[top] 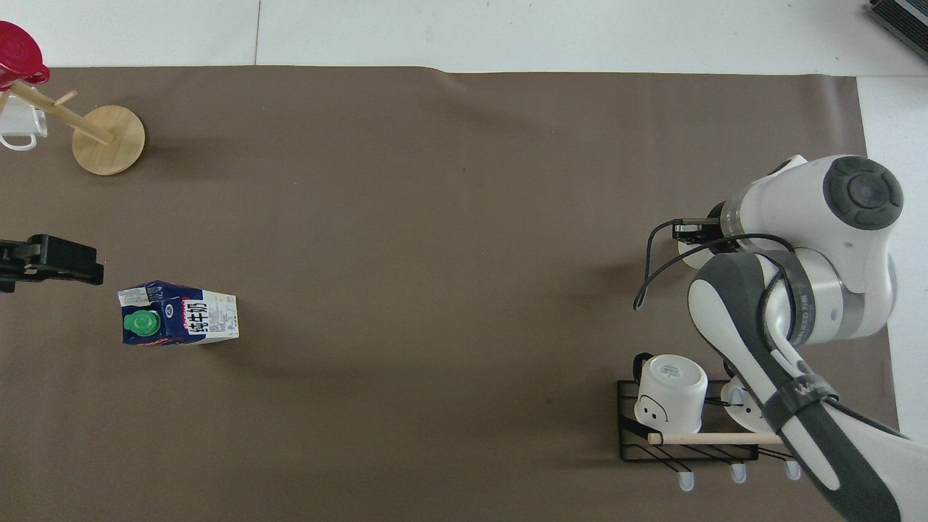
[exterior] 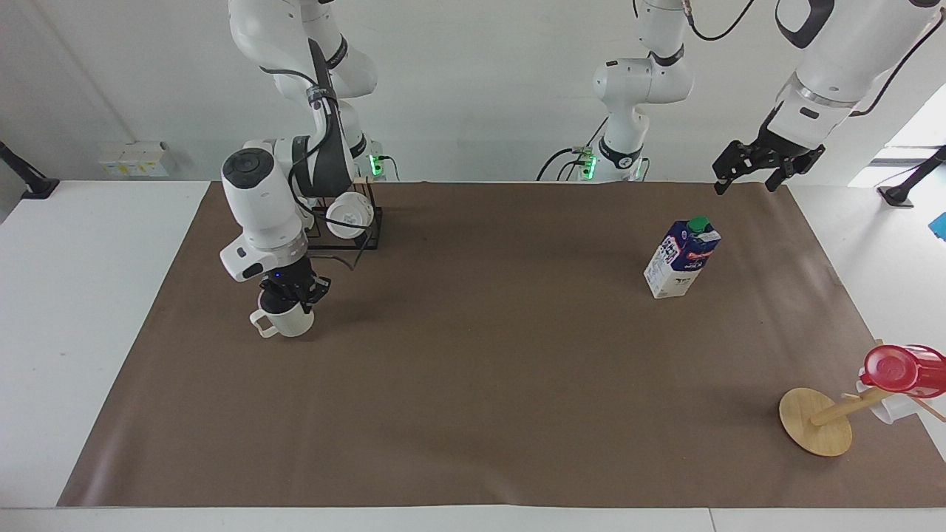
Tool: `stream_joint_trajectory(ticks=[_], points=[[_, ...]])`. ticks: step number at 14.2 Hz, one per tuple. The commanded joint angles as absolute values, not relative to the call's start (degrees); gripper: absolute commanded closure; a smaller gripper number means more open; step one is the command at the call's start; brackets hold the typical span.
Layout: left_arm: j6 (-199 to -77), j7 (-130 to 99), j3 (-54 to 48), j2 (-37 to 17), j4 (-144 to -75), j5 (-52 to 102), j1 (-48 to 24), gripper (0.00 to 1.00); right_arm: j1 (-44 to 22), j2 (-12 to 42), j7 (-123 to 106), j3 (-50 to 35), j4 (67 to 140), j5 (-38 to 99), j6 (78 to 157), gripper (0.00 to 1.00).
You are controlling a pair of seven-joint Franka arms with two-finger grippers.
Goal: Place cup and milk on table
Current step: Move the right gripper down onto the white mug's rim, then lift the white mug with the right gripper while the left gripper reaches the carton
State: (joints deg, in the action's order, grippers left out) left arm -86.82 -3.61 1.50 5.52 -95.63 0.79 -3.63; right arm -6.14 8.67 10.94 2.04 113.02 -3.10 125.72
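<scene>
The cream-white cup (exterior: 287,322) is upright, low at the brown sheet (exterior: 480,384) of the table (exterior: 74,295), near the right arm's end. I cannot tell whether it touches the sheet. My right gripper (exterior: 290,298) reaches down from above and is shut on the cup's rim. In the overhead view the right wrist (top: 812,239) hides the cup. The milk (exterior: 681,258) stands upright on the sheet toward the left arm's end, and also shows in the overhead view (top: 177,314). My left gripper (exterior: 745,183) (top: 69,259) is open and empty, raised over the sheet's edge beside the milk.
A black wire rack (exterior: 373,222) holding white mugs (top: 670,391) stands near the right arm's base, nearer to the robots than the cup. A wooden mug tree (exterior: 817,421) with a red cup (exterior: 898,369) and a white mug (top: 18,130) leans at the left arm's end.
</scene>
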Motion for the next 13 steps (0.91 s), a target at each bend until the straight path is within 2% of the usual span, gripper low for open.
stream_joint_trajectory(ticks=[1, 4, 9, 13], points=[[-88.42, -3.52, 2.02, 7.38, -98.0, 0.88, -4.66, 0.0, -8.08, 6.95, 10.37, 1.23, 110.4, -1.84, 120.6, 1.0], [-88.77, -3.6, 2.02, 7.99, -99.13, 0.79, -4.75, 0.0, -12.64, 7.03, 16.32, 1.23, 109.52, -2.81, 119.88, 1.0], [-93.69, -3.34, 2.02, 12.3, -106.34, 0.79, -4.83, 0.0, -21.77, 8.17, 28.01, 1.23, 108.28, -2.9, 120.06, 1.0], [-93.95, -3.08, 2.02, 12.39, -108.01, 0.79, -4.31, 0.0, -28.11, 10.01, 37.33, 1.23, 108.19, -2.9, 120.93, 1.0]])
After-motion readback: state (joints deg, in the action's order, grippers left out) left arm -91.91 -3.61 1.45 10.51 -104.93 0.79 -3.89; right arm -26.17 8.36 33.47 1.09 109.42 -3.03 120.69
